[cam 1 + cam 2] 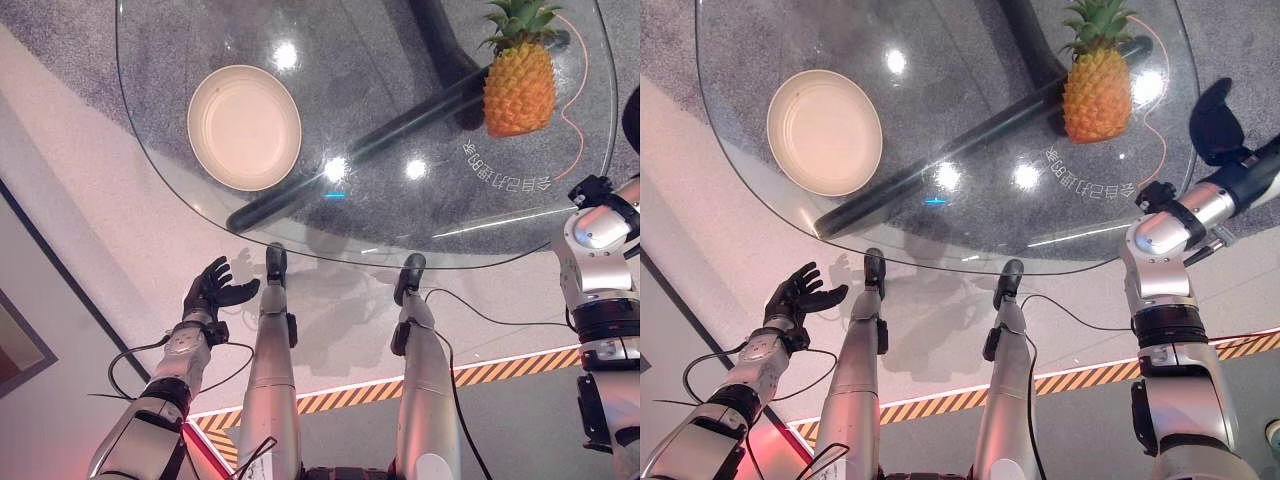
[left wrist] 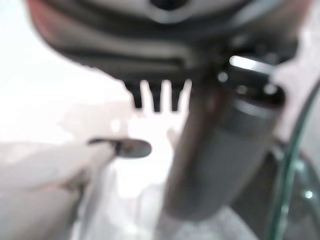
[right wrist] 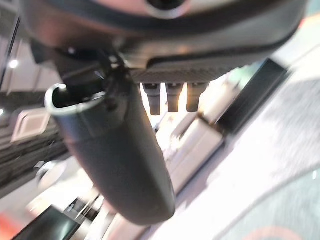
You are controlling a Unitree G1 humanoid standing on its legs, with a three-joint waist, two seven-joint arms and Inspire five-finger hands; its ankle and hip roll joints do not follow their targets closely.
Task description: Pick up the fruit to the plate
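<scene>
The right hand hung raised at the far right of the glass table, its dark fingers straight and holding nothing. The pineapple stood just to that hand's left, apart from it, leaves pointing away. The cream plate lay well to the pineapple's left. Nearer than the plate, off the table, the left hand was spread open, empty.

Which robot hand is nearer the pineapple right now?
The right robot hand is nearer: it hovers open beside the pineapple, off the glass table's right edge. The left robot hand hangs open below the table's near edge, far from it.
</scene>
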